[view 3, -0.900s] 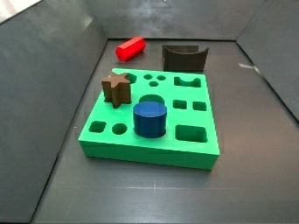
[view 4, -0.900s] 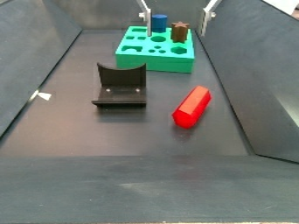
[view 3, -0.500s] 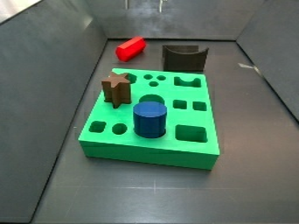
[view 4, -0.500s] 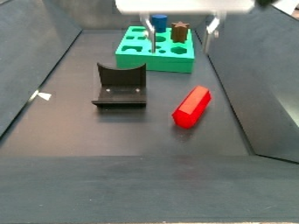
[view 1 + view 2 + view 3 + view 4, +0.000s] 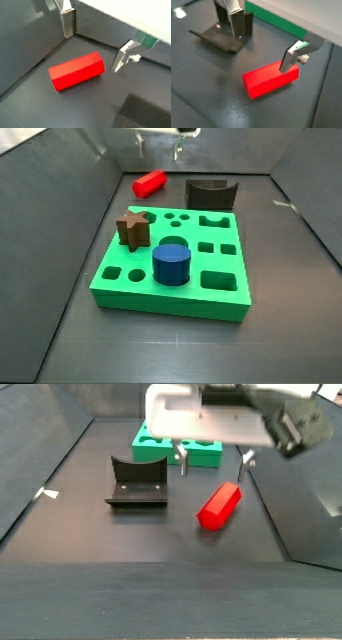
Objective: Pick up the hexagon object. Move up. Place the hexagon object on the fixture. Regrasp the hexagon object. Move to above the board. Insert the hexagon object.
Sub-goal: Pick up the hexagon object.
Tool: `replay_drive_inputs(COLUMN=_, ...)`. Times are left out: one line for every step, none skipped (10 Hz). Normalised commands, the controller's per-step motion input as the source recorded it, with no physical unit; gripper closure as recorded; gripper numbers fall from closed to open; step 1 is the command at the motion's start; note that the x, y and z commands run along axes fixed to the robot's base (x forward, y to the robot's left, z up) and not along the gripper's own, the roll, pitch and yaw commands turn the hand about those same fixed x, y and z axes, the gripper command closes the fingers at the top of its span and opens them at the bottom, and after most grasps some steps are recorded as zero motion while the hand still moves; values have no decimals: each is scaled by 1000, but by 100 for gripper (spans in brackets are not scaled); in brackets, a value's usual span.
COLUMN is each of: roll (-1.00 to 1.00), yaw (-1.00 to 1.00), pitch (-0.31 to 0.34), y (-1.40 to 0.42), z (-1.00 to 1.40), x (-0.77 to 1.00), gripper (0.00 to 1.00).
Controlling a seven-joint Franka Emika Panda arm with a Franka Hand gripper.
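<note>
1. Hexagon object [image 5: 219, 505]: bright red prism, lying flat on the dark worktop [image 5: 120, 554], untouched. In a side view [image 5: 148, 181] it sits beyond the board's far left corner, apart from the board.
2. Gripper [image 5: 210, 464]: hangs above the red prism with fingers spread wide and nothing between them. In a side view the fingers and part of the hand show at the upper frame edge, above the prism.
3. Wrist views: the prism [image 5: 76, 72] lies on the floor between the two silver fingers. One finger [image 5: 67, 22] stands clear of one long side, the other finger [image 5: 123, 54] near the opposite end. Contact with the prism: none visible in this view. In a wrist view the nearer finger [image 5: 292, 56] overlaps the prism [image 5: 270, 81] in the picture; cannot tell whether it touches.
4. Fixture [image 5: 138, 482]: dark L-shaped bracket on its base plate, standing on the worktop beside the prism, well apart from it. Also seen behind a finger in a wrist view [image 5: 223, 36]. In a side view [image 5: 211, 194] it stands just behind the board's far edge.
5. Board [image 5: 177, 260]: green slab with shaped cut-outs, flat on the worktop. A brown star-shaped block [image 5: 132, 229] and a blue cylinder [image 5: 170, 264] stand upright in its holes.
</note>
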Motion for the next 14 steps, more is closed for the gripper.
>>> replay_drive_inputs(roll=79, yaw=-483, pitch=-56, y=0, z=-620, x=-203, gripper=0)
replay_drive_inputs(roll=60, yaw=-463, pitch=-54, y=57, z=-626, x=-194, gripper=0)
replay_drive_inputs(roll=40, yaw=-457, pitch=-101, y=60, z=-606, x=-126, gripper=0)
replay_drive_inputs(roll=41, yaw=-471, pitch=-196, y=14, z=-600, x=-26, gripper=0)
replay_drive_inputs(roll=40, yaw=-497, pitch=-209, y=3, z=-623, x=-23, gripper=0)
replay_drive_inputs(roll=51, yaw=-497, pitch=-197, y=23, z=-686, x=-3, gripper=0)
replay_drive_inputs(roll=7, yaw=-466, pitch=-180, y=37, z=-589, x=-37, gripper=0)
replay_drive_inputs(roll=-16, yaw=0, pitch=0, y=0, z=0, x=0, gripper=0)
replay_drive_inputs(roll=-39, yaw=0, pitch=0, y=0, z=-3, x=0, gripper=0)
replay_drive_inputs(roll=0, yaw=0, pitch=0, y=0, z=0, x=0, gripper=0)
replay_drive_inputs(roll=0, yaw=0, pitch=0, y=0, z=0, x=0, gripper=100)
replay_drive_inputs(roll=0, yaw=0, pitch=0, y=0, z=0, x=0, gripper=100)
replay_drive_inputs(roll=0, yaw=0, pitch=0, y=0, z=0, x=0, gripper=100)
replay_drive_inputs(roll=0, yaw=0, pitch=0, y=0, z=0, x=0, gripper=100)
